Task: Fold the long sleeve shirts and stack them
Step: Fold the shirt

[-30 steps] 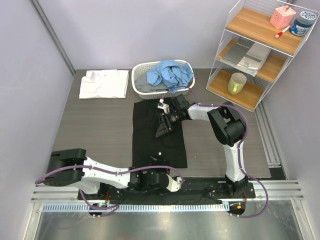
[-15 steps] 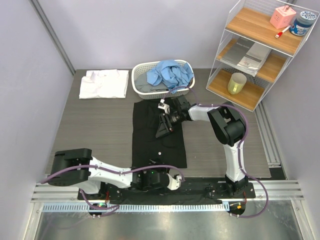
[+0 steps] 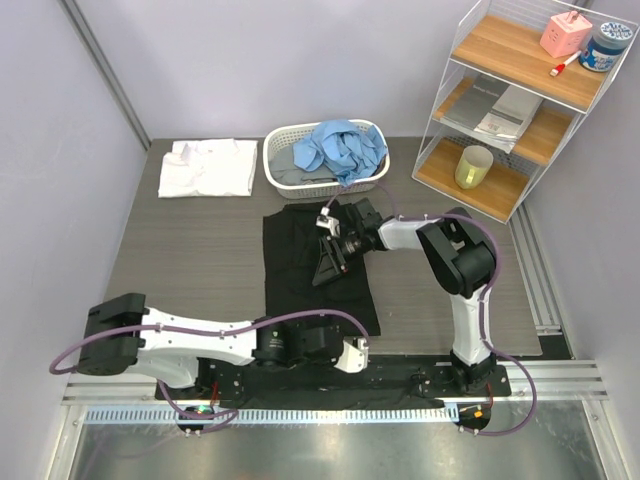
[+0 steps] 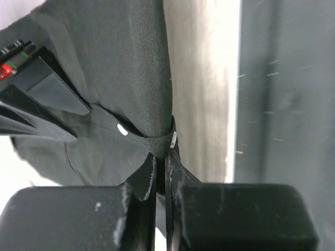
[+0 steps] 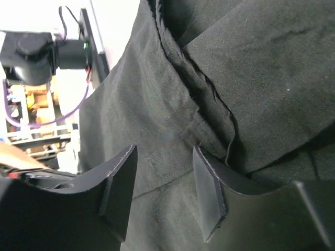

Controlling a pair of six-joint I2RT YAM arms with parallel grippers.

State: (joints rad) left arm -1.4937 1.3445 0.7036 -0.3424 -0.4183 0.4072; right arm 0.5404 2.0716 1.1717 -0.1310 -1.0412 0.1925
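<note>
A large black long sleeve shirt lies flat mid-table, its hem toward the arm bases. My left gripper sits low at that near hem, near its middle. In the left wrist view the left gripper is shut on a bunched fold of the black shirt. My right gripper hovers over the shirt's upper middle. The right wrist view shows the right gripper open, with black cloth under it and nothing between the fingers. A white shirt lies folded at the back left. A light blue shirt is heaped in the basket.
The white slatted basket stands just behind the black shirt. A wire-and-wood shelf unit with a yellow cup fills the back right. A metal rail runs along the near table edge.
My left gripper went from open to shut on the black shirt's near hem, and its arm swung higher and leftward. The right gripper drifted slightly toward the near side.
</note>
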